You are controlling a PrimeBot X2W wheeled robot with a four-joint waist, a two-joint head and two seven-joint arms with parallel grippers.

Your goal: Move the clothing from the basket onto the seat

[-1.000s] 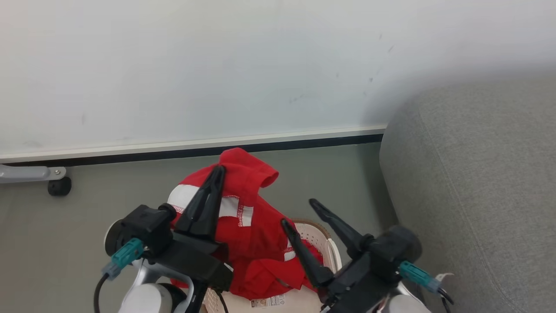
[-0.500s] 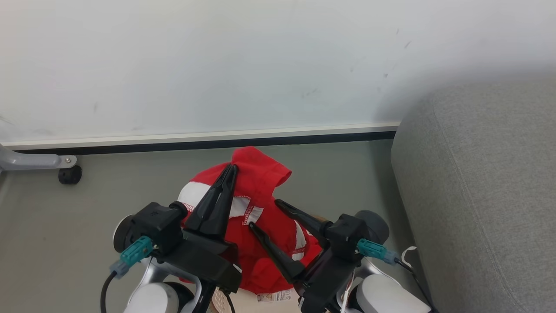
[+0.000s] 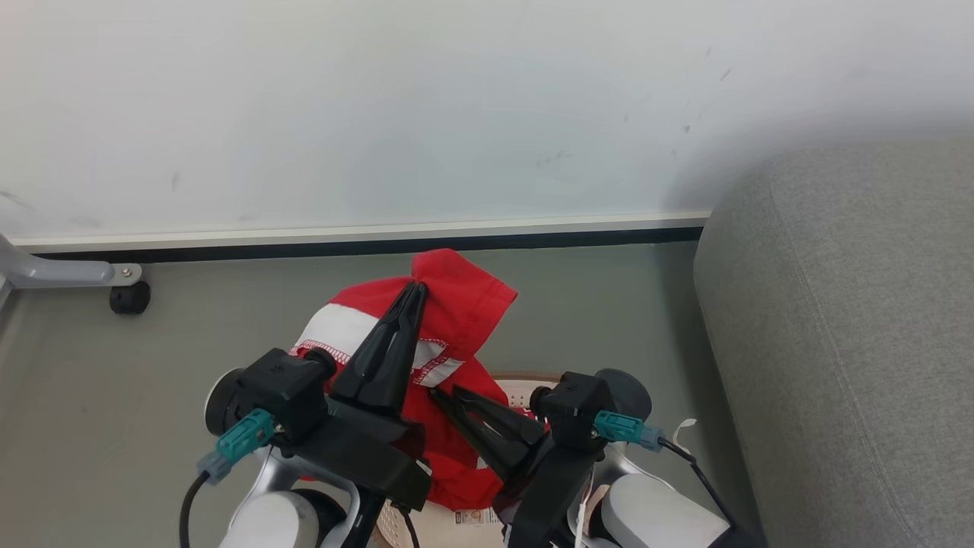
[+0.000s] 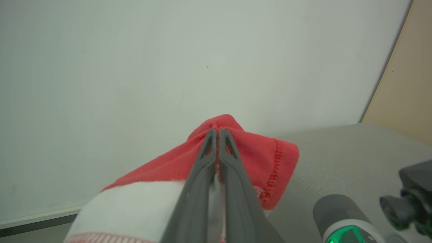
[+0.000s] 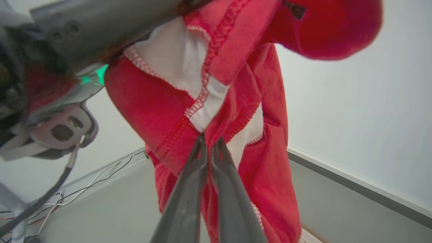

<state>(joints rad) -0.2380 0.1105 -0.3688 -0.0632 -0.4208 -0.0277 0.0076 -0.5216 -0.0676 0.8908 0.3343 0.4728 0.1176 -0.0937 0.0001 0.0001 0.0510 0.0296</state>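
The sticker (image 3: 473, 517) in the basket (image 3: 520, 390) is too small to read, and above the basket the left gripper (image 3: 418, 287) squeezes the red clothing (image 3: 464, 308) tight while the right gripper is still closing on it.

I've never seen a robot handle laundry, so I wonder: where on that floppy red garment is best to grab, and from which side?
Probably a bunched fold or stitched seam, approached from the side. The clothing hangs limp, so ridges give thin fingers purchase: the left gripper is shut on its top fold, the right gripper still closing on a red-white seam lower down.
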